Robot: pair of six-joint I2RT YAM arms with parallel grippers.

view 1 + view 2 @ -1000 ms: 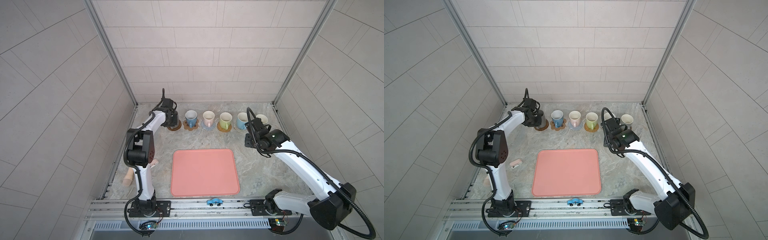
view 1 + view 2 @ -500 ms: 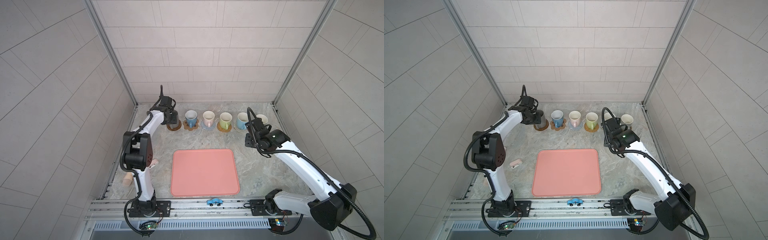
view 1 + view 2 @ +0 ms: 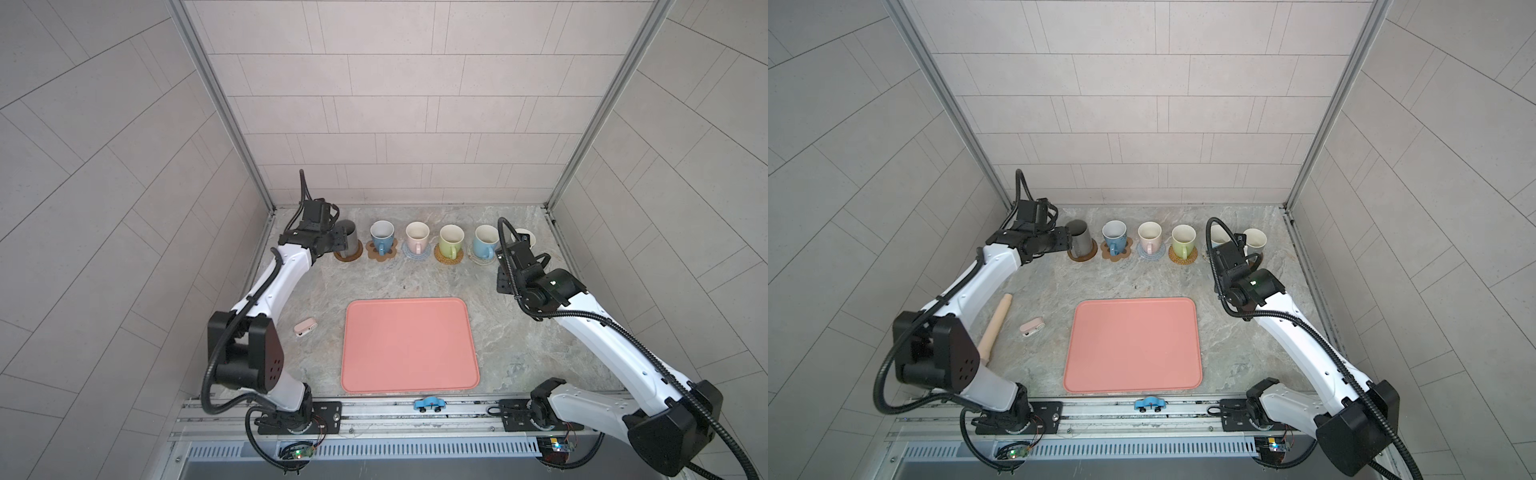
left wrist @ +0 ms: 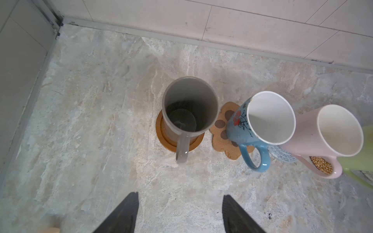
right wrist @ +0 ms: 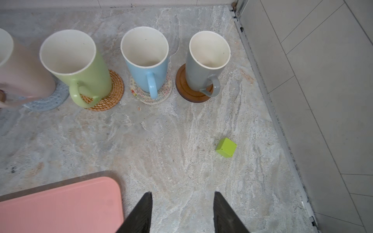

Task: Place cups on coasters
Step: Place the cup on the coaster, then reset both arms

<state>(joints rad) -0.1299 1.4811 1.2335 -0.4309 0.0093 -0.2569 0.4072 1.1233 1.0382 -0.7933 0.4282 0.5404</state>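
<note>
— Claws first: my left claw (image 4: 179, 194) hangs with its fingers spread, nothing between them. It is beyond the far left corner of the large pink rectangular tray (image 3: 409, 345), its tips just short of the handle of the dark grey ceramic mug (image 4: 189, 96), not touching it.
— And that mug?
— Upright on a brown wooden disc coaster (image 4: 159, 129), at the left end of a row beyond the tray's far edge.
— The rest of the row?
— Going right along that edge: a blue flowered mug (image 4: 240, 129) on a tan flower-shaped cork coaster (image 4: 220, 139), a pale pink mug (image 4: 308, 129) on a blue-grey knit round (image 5: 44, 102), a light green mug (image 5: 86, 72) on a woven rattan round (image 5: 113, 94), a light blue mug (image 5: 149, 74) on a pale round with zigzag pattern (image 5: 161, 94), and a grey mug with a cream inside (image 5: 197, 76) on a dark wooden disc (image 5: 185, 92). All six stand upright.
— Your other claw?
— My right claw (image 5: 183, 192) is parted too and holds nothing. It hovers off the tray's far right corner, well short of the mugs, with a small lime-green cube (image 5: 226, 150) on the marbled stone top (image 5: 171, 131) between it and the grey mug.
</note>
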